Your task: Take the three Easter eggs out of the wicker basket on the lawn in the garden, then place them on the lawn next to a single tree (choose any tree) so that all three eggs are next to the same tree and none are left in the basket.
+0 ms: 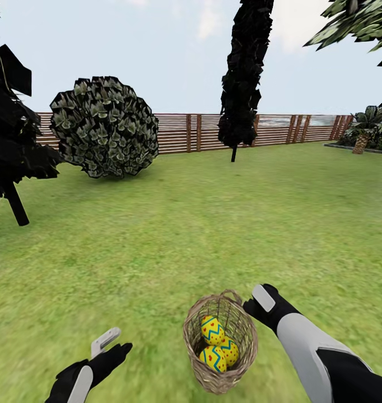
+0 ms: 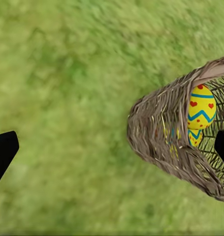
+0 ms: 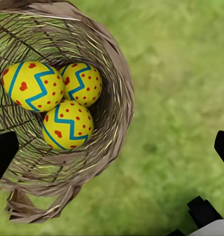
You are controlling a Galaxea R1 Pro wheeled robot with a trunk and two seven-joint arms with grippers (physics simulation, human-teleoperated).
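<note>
Eggs: I am seeing all three Easter eggs (image 3: pixel 62 105) lying in the wicker basket (image 1: pixel 219 341), packed touching one another at its bottom.
Basket: it is standing upright on the lawn (image 1: pixel 174 235), just in front of me, between my two arms.
Right gripper (image 1: pixel 257 302): I am holding it just beside the basket rim, above and to one side of the eggs; jaws looking spread wide in the right wrist view, gripping nothing.
Left gripper (image 1: pixel 110 344): it is hovering over bare grass, close beside the basket; jaws also looking wide, empty.
Handling, my judgement: the eggs are looking smooth, rounded and hard, so likely slippery and prone to rolling; I am planning to pinch one across its middle, reaching straight down through the mouth.
Risk: the open weave could snag a finger or tip.
Tree: dark narrow trees (image 1: pixel 241 78) are standing near the fence (image 1: pixel 185 133), well apart from me.
</note>
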